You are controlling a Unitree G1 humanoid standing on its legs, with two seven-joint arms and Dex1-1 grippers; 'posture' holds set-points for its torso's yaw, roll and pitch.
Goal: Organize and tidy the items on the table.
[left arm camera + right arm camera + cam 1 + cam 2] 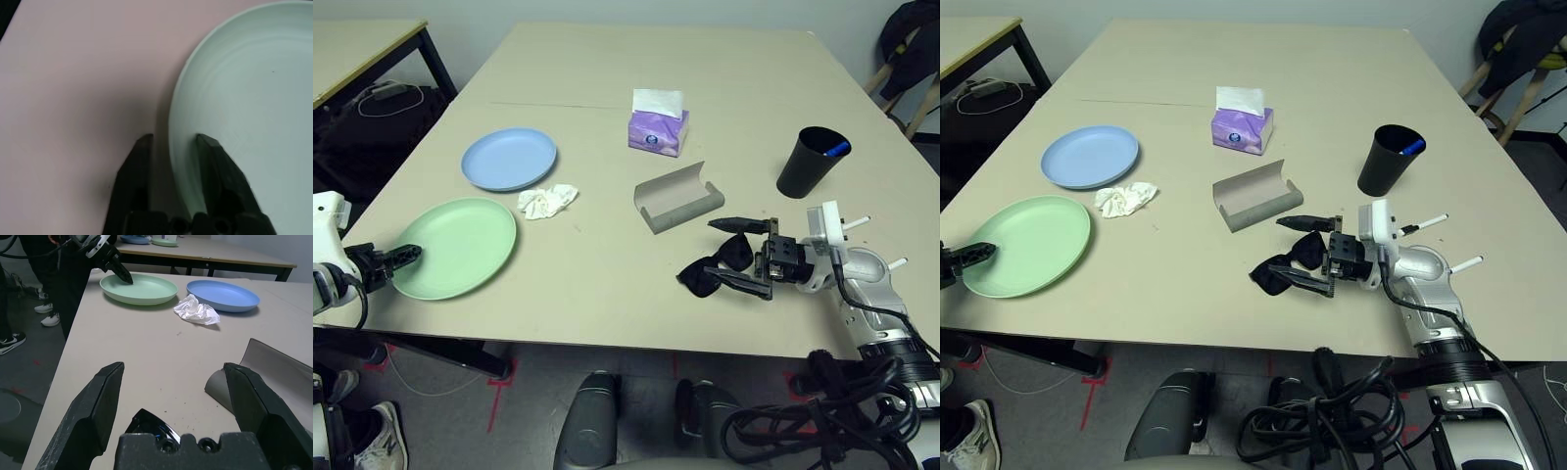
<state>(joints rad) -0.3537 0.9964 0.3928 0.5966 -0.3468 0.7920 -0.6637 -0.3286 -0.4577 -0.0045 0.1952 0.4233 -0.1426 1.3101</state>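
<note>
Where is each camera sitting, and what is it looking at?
Left eye and right eye views: on the head, looking down at the table; a silver forearm shows at the right side.
Left wrist view: on the left arm, looking along the left gripper, whose fingers straddle the green plate rim.
Right wrist view: on the right arm, looking across the table between the open right gripper fingers, over the sunglasses.
Shared: both wrist views show the green plate; the right wrist view also shows the left gripper at its rim.
</note>
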